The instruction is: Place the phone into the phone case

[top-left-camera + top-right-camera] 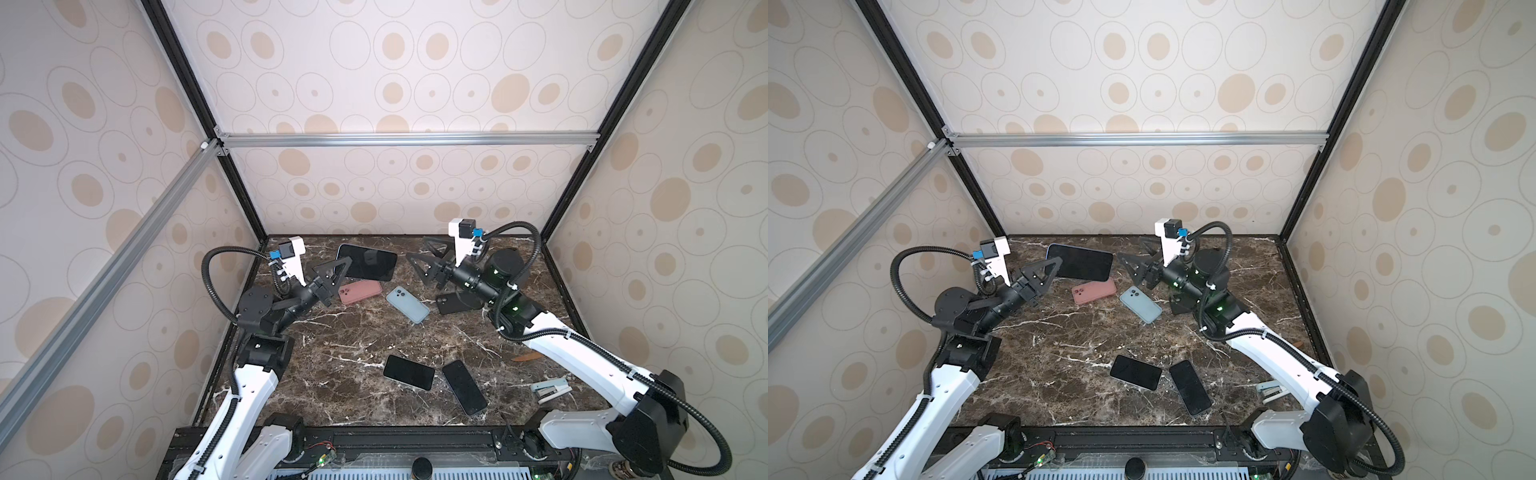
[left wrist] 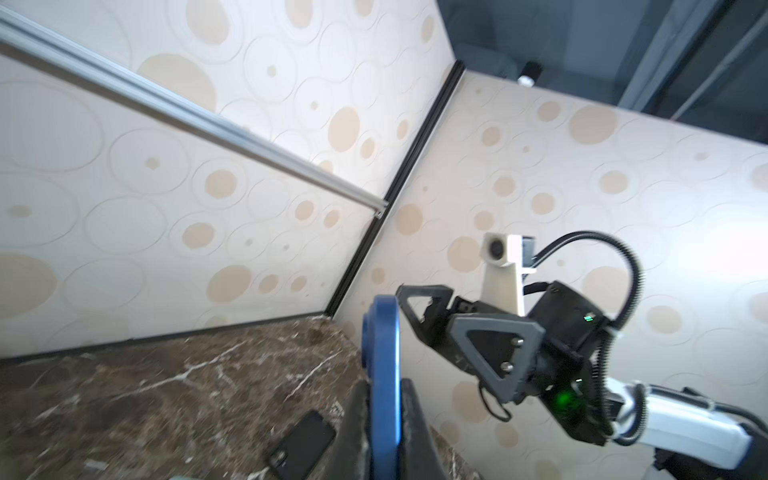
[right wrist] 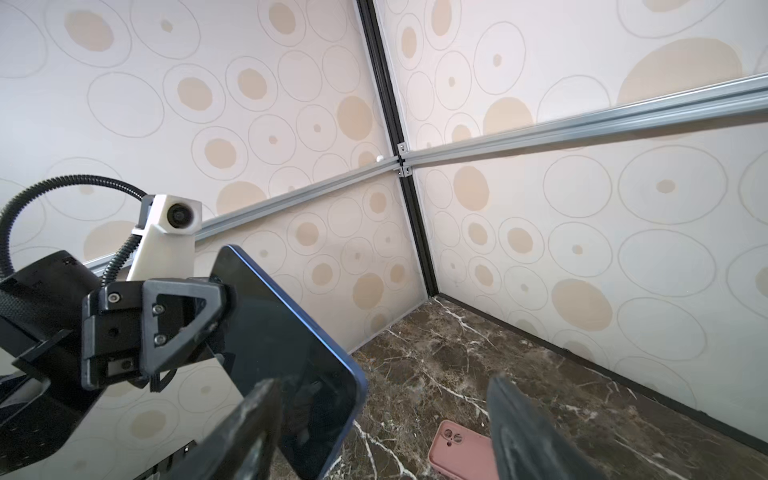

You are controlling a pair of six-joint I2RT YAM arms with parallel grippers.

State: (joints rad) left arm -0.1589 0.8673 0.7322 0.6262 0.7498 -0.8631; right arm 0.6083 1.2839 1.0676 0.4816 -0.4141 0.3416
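A: Left gripper (image 1: 341, 266): what is seen of it?

B: It is clamped on one short end of the blue-edged smartphone with the dark glass screen (image 1: 370, 262), which is held clear of the brown marble tabletop (image 1: 332, 365) between the two grippers.

A: And the right gripper (image 1: 415, 247)?

B: Its jaws are spread wide just right of that phone, and nothing is gripped. One finger (image 3: 249, 419) is seen in front of the phone's corner in the right wrist view; contact cannot be judged.

A: What is laid out, nearest first?

B: A black slab phone (image 1: 408, 372) and a longer black phone (image 1: 464, 387) are found side by side near the front edge, with a pale blue and white stapler (image 1: 550, 390) to their right. Mid-table, a light blue phone case (image 1: 407, 304) is laid flat; a black phone case (image 1: 453, 301) is partly hidden under the right arm. Slightly farther, the pink soft phone case (image 1: 360, 291) is laid just nearer than the held phone, apart from it.
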